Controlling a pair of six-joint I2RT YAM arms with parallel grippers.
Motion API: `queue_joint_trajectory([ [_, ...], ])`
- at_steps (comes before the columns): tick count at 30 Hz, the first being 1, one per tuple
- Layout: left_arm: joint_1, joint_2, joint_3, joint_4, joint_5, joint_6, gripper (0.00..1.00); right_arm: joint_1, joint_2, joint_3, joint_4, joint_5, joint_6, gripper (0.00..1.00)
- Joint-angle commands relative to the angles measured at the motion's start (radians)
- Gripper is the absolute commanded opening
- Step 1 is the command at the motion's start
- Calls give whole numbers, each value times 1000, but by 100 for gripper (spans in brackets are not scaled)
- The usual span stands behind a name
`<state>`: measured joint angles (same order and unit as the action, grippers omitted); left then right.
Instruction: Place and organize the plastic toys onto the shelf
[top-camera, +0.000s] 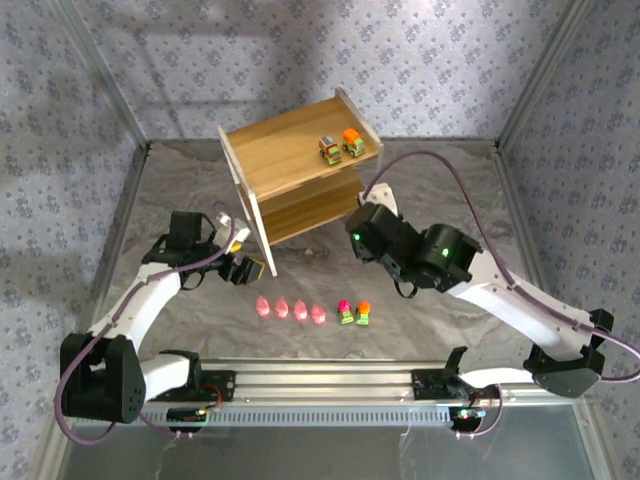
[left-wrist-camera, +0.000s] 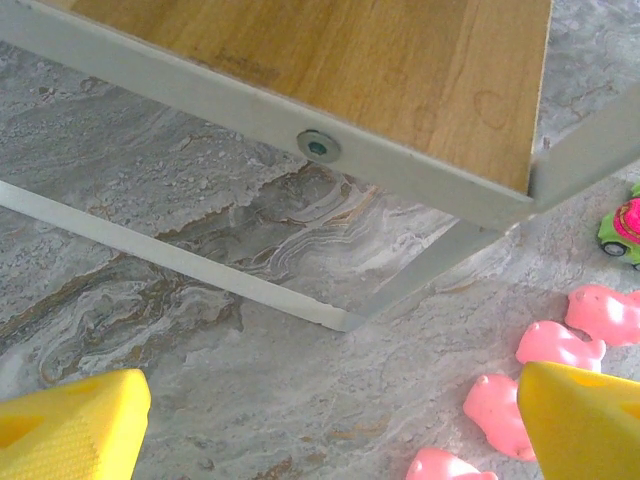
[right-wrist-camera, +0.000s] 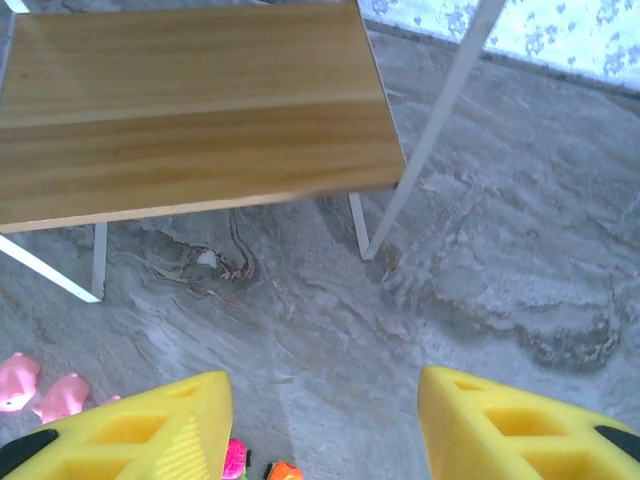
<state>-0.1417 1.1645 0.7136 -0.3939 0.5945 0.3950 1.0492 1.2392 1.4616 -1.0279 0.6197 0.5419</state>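
Your right tool (right-wrist-camera: 320, 388): released, empty; pink figures (right-wrist-camera: 62, 396) at lower left beside it, shelf (right-wrist-camera: 200, 110) across top. Left tool (left-wrist-camera: 330, 400) released too.

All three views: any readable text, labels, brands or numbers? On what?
No readable text in any view.
Light wooden two-tier shelf with white metal frame: plain wood grain, no label or brand.
Small green-yellow toy cars on its top tier: too small to tell whether they carry any marking.
Pink rounded figures on the table: no print visible.
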Motion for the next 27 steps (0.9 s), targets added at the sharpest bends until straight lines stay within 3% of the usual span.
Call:
queue_joint_trajectory([
  [1, 5, -29, -10, -27, 23, 42, 95, 34, -37, -111, 9, 78, 188, 55],
  [7, 2, -44, -53, -5, 10, 37, 95, 89, -70, -316, 56, 92, 362, 59],
  [13, -8, -37, -73, 17, 9, 26, 95, 122, -55, -466, 142, 14, 462, 61],
  [27, -22, -17, -73, 32, 4, 16, 95, 204, 54, -683, 333, -111, 618, 61],
])
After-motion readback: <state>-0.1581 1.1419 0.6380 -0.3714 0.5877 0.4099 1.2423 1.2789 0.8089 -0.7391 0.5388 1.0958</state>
